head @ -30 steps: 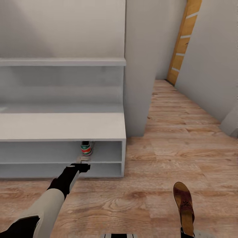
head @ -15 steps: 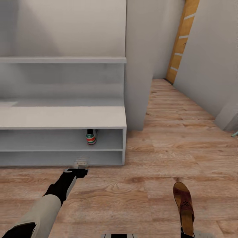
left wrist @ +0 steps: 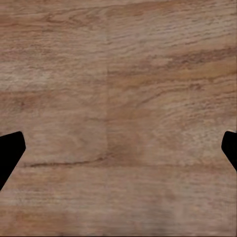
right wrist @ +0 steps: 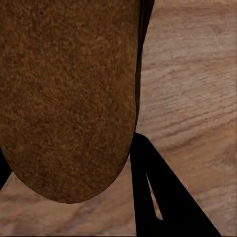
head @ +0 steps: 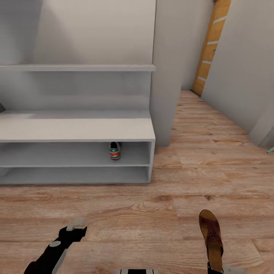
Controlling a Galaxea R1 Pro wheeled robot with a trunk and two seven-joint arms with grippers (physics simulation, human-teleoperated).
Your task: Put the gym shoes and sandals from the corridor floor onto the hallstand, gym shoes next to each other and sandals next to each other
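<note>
One gym shoe (head: 115, 150) stands heel-out on the upper open shelf of the white hallstand (head: 76, 131), near its right end. My left gripper (head: 74, 227) hangs open low over the corridor floor (head: 167, 205), well in front of the rack; the left wrist view has bare planks between its spread black fingertips (left wrist: 11, 150). A brown sandal (head: 211, 236) sticks forward from my right gripper (head: 215, 267), which is shut on its heel end. In the right wrist view the sandal (right wrist: 69, 94) lies against a black finger (right wrist: 158, 197).
A long floating shelf (head: 76, 67) runs above the bench. A grey wall pillar (head: 165, 76) stands right of the rack, and the corridor runs back to a wooden door (head: 211, 45). A small teal object (head: 270, 150) lies at the right edge.
My left arm has drawn back from the shelf opening to the floor near me. The view has shifted, and the rack looks farther away. The shoe stays on the shelf.
</note>
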